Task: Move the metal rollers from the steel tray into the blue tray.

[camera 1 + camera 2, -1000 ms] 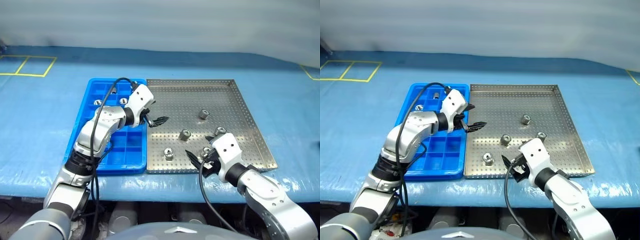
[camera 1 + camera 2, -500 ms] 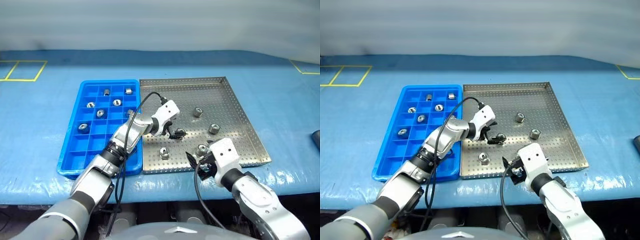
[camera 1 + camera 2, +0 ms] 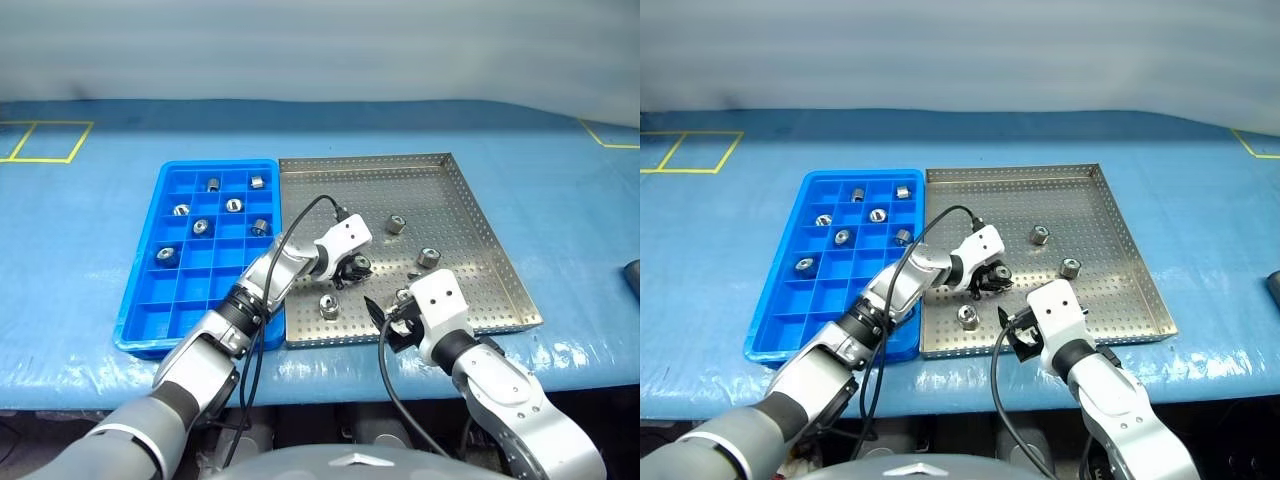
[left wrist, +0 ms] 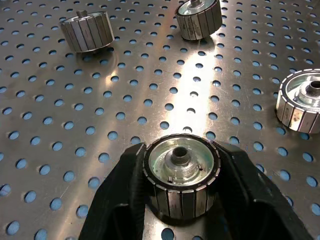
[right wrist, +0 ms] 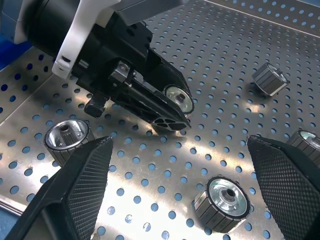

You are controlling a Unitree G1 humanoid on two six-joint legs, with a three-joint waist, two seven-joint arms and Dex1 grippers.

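The steel tray [image 3: 455, 195] lies right of the blue tray [image 3: 200, 300]. My left gripper [image 3: 355, 268] reaches across to the steel tray's middle and is closing on a metal roller [image 4: 181, 172], which rests on the perforated floor between the two black fingers [image 4: 125, 200]. Loose rollers lie at the back [image 3: 396, 224], to the right [image 3: 429, 257] and near the front rim [image 3: 328, 307]. Several rollers sit in the blue tray's far compartments [image 3: 232, 205]. My right gripper [image 3: 390, 318] hovers open over the steel tray's front edge, with another roller [image 5: 225, 196] on the floor beneath it.
Both trays rest on a table under a blue sheet [image 3: 560, 210]. Yellow tape lines [image 3: 40, 140] mark its far left. A dark object [image 3: 632, 275] lies at the right edge. Black cables [image 3: 290, 225] loop from both wrists.
My left gripper swung from the blue tray's edge to the steel tray's middle, dropped to the floor and began closing on a roller. The right gripper stayed open in place. The camera shifted.
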